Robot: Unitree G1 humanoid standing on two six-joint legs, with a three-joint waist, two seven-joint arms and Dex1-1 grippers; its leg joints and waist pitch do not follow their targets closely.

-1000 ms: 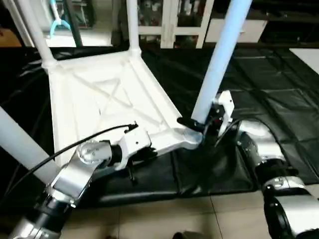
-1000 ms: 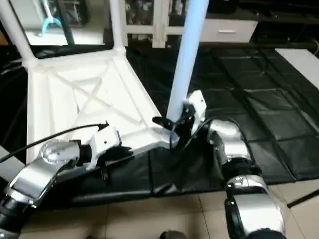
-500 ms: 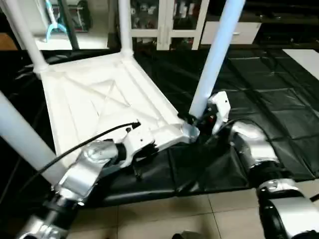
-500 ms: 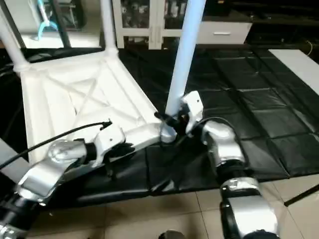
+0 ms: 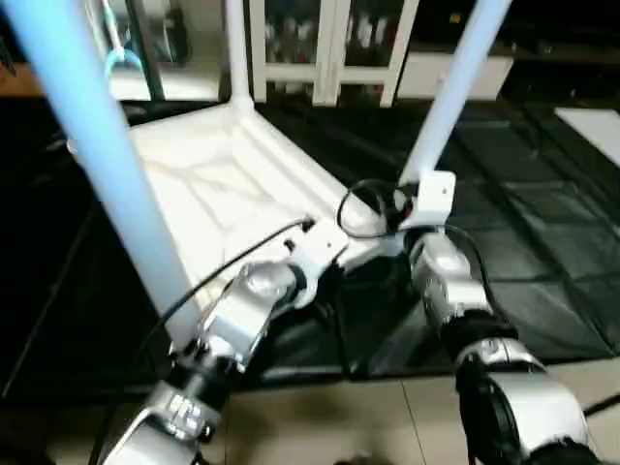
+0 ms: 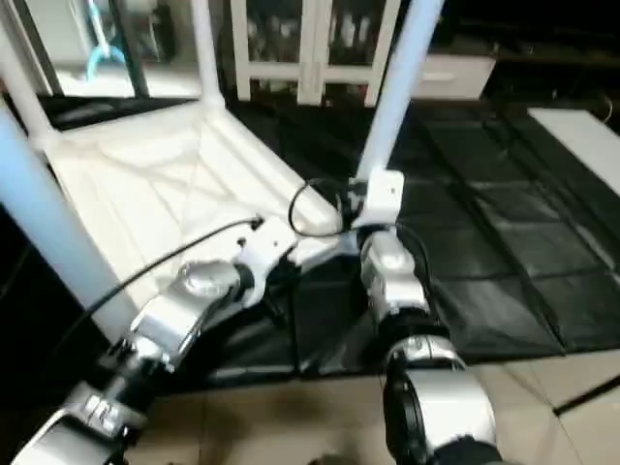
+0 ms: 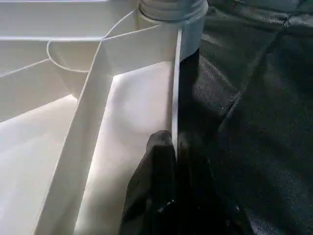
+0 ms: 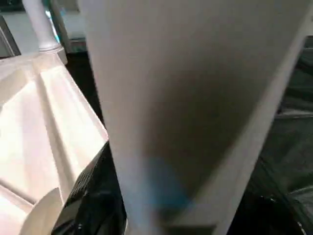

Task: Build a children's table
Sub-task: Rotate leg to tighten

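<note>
The table top (image 5: 223, 184) lies upside down on the mat (image 5: 523, 252). Legs (image 5: 453, 92) stand in its corners. A cabinet (image 5: 329, 44) stands behind.

Head views are motion-blurred; bright background glare; right wrist view soft, shadowed.

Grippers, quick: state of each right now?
Left gripper: shut on the table top's edge.
Right gripper: around the near-right leg; grip cannot be told.
</note>
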